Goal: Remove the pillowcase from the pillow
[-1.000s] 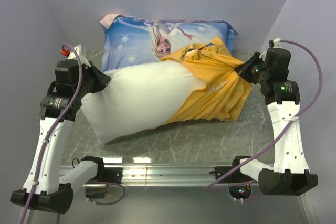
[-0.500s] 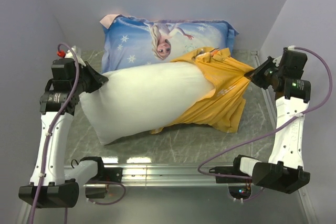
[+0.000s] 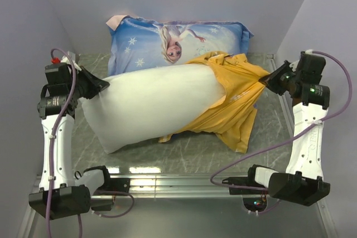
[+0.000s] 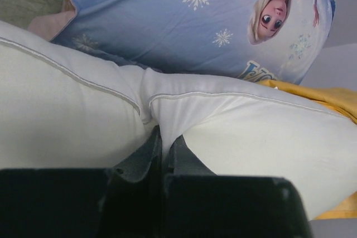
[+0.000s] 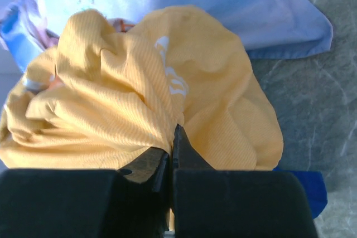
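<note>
The plump white pillow lies across the table, its left two thirds bare. The yellow-orange pillowcase still wraps its right end, bunched and stretched toward the right. My left gripper is shut on the pillow's left edge; a pinch of white pillow fabric sits between the closed jaws of this gripper. My right gripper is shut on the pillowcase; the yellow pillowcase fills the right wrist view, gathered into the closed gripper.
A blue Elsa-printed pillow leans against the back wall just behind the white one. Grey walls close in on both sides. The marble tabletop shows in front of the pillows, with a metal rail at the near edge.
The left gripper has pulled the pillow leftward, and the right gripper moved right with the pillowcase. More white pillow is bare now, and the case has slid toward the right end.
</note>
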{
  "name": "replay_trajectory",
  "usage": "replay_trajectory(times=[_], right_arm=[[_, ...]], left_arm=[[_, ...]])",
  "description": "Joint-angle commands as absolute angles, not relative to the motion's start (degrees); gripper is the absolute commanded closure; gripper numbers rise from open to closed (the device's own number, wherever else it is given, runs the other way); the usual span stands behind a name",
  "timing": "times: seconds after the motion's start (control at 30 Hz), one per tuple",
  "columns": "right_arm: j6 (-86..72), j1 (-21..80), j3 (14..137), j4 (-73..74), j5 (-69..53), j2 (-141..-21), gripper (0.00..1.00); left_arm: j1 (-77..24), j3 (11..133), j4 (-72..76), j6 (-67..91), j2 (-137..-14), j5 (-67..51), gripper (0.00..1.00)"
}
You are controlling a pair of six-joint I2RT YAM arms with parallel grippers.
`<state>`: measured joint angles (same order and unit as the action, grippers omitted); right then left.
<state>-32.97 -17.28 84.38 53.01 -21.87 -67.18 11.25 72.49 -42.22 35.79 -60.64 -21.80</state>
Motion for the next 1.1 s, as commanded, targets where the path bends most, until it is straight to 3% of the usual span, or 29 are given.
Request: replay_trajectory(times=[0.0, 0.23, 0.37, 0.47, 0.5, 0.57, 0.6, 0.7, 0.83, 1.07], right_arm=[[-30.3, -14.5, 83.6, 40.0, -0.1, -66.3, 1.00], [-32.5, 9.8, 69.7, 32.7, 13.8, -63.8, 0.75], [-31.6, 20.1, 67.5, 31.4, 20.6, -63.7, 0.46], [-31.4, 30.6, 67.1, 31.9, 27.8, -61.7, 0.32], [-31.6, 34.0, 66.5, 31.8, 28.7, -60.2, 0.30], [-33.8, 41.2, 63.7, 32.7, 34.3, -59.0, 0.23], [-34.7, 42.6, 60.5, 31.5, 34.3, -57.6, 0.22], [-38.0, 49.6, 55.2, 29.4, 35.0, -54.4, 0.18], [-44.0, 56.5, 48.1, 28.5, 38.2, -53.3, 0.17], [-51.0, 66.4, 44.7, 25.8, 39.8, -57.6, 0.16]], left_arm=[[17.4, 72.0, -31.2, 33.3, -61.1, -7.8, 1.00], [5.6, 67.9, -31.6, 29.1, -64.2, -0.1, 1.00], [3.2, 64.3, -29.5, 27.9, -65.5, 3.0, 1.00], [2.5, 63.3, -28.1, 28.0, -65.5, 2.6, 0.73], [2.2, 63.7, -28.0, 27.7, -65.4, 2.5, 0.58], [1.4, 64.2, -27.3, 27.1, -64.9, 2.2, 0.45], [1.3, 65.4, -27.2, 26.7, -63.9, 2.2, 0.38], [0.8, 69.9, -27.4, 24.8, -62.5, 2.9, 0.32], [0.3, 78.3, -31.5, 22.9, -62.6, 6.2, 0.30], [-7.4, 81.9, -33.8, 23.1, -62.1, 7.7, 0.27]])
